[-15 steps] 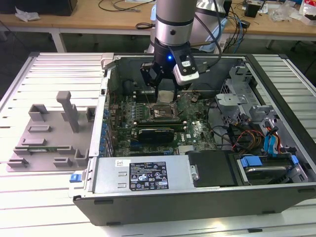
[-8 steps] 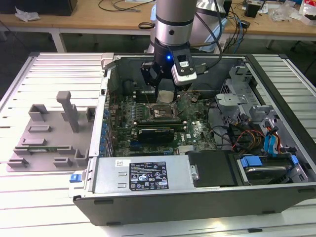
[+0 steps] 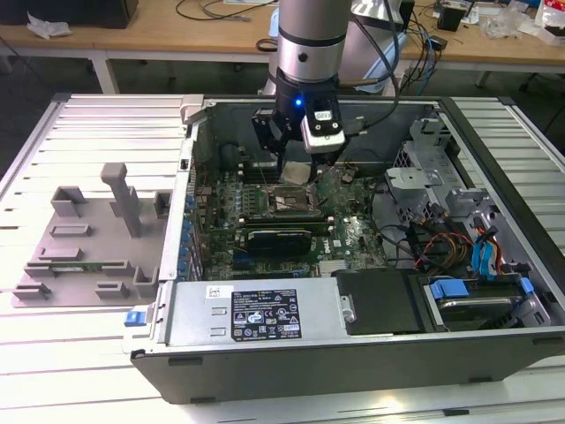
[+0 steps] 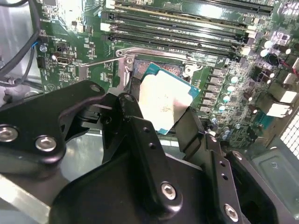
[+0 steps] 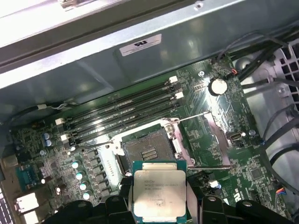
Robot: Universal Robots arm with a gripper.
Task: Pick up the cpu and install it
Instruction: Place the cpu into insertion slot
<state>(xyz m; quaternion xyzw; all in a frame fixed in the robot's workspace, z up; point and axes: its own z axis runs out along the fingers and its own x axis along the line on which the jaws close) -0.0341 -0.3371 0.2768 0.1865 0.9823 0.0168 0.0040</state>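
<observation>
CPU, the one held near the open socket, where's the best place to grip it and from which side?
Probably by two opposite thin edges, from straight above. The cpu is a flat square with its metal lid up, so only the rim offers parallel faces, and the underside stays free. The end effector holds it this way near the open socket.

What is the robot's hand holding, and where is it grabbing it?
The hand holds the square silver chip, pinched by two opposite side edges, close to the open socket.
</observation>
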